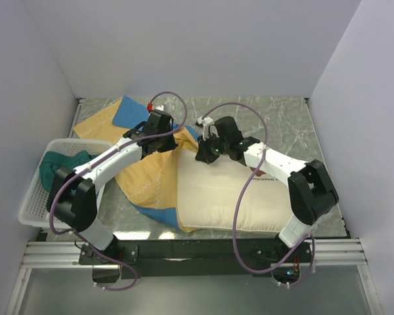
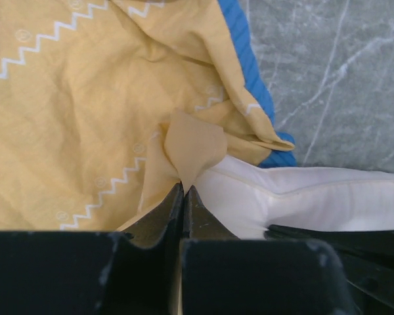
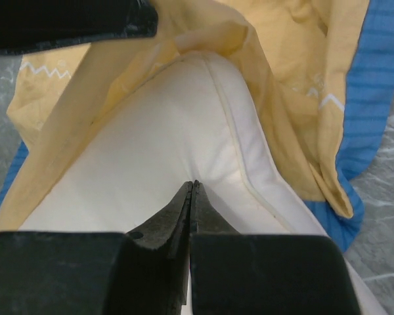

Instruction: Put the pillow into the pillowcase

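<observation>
The cream-white pillow [image 1: 226, 197] lies near the front of the table, its far left corner tucked under the pillowcase [image 1: 148, 174], which shows mustard yellow with a blue edge. My left gripper [image 2: 184, 189] is shut on a pinched fold of the yellow pillowcase cloth [image 2: 190, 147], right beside the pillow [image 2: 302, 197]. My right gripper [image 3: 194, 185] is shut, its tips pinching the white cloth near the pillow's far left corner. The pillowcase rim [image 3: 249, 59] drapes over the pillow's corner.
A white basket [image 1: 33, 197] holding a dark teal cloth [image 1: 59, 164] stands at the table's left edge. Grey marble table surface [image 1: 282, 125] shows behind and to the right. White walls close in three sides.
</observation>
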`<state>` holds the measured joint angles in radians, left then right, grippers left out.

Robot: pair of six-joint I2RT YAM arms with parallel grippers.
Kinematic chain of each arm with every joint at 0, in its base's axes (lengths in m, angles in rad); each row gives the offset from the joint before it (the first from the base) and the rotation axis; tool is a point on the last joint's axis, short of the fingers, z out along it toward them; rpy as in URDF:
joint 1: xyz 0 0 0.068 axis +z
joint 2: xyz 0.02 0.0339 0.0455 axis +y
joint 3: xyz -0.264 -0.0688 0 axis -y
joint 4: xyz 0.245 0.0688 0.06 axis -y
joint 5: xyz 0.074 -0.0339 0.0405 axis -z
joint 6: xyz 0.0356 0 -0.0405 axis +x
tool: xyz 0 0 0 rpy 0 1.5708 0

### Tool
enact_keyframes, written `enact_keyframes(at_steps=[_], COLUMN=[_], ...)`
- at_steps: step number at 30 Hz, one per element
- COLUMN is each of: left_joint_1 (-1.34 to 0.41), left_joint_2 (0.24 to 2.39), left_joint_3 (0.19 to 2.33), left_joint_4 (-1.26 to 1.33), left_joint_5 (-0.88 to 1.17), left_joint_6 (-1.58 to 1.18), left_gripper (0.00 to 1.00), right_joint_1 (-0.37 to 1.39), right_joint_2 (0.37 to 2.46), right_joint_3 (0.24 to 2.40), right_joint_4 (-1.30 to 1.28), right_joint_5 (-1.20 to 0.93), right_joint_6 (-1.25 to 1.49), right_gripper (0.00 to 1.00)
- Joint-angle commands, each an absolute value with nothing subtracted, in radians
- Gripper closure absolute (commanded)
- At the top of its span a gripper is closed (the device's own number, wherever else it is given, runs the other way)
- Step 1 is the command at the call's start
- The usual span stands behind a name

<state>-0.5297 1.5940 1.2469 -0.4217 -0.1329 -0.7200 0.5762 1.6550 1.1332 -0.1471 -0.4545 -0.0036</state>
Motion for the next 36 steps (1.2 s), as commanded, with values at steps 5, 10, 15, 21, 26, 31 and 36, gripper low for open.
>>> enact_keyframes(at_steps=[5, 10, 15, 21, 26, 31, 36], left_joint_1=[-0.567, -0.609, -0.618, -0.627, -0.652, -0.675, -0.709], left_joint_2=[1.537, 1.456, 1.353, 1.315, 1.373, 1.342, 1.177], left_joint_3=[1.261, 1.223, 1.167, 1.129, 1.121, 1.060, 0.957], left_joint_4=[-0.284, -0.272, -0.285, -0.336, -0.377, -0.365, -0.439], left_joint_5=[0.015, 0.044, 0.084, 0.083, 0.074, -0.032, -0.267], left_joint_6=[-0.683, -0.673, -0.683, -0.689, -0.681, -0.733, -0.817], left_gripper=[0.96, 0.95, 0.93, 0.88, 0.86, 0.52, 0.30], right_joint_1=[0.600, 0.580, 0.523, 0.472, 0.442, 0.419, 0.419], right_joint_2=[1.689, 1.756, 1.738, 1.701, 1.654, 1.678, 1.649], right_joint_3=[1.242, 1.370, 1.382, 1.387, 1.315, 1.309, 1.259], right_joint_4=[-0.126, -0.158, -0.078, -0.040, 0.026, 0.015, 0.009], right_joint_5=[-0.445, -0.296, -0.215, -0.141, -0.089, -0.164, -0.164], right_joint_6=[0.100, 0.187, 0.336, 0.434, 0.505, 0.506, 0.447], right_gripper=[1.00, 1.00, 1.00, 1.00, 1.00, 1.00, 1.00])
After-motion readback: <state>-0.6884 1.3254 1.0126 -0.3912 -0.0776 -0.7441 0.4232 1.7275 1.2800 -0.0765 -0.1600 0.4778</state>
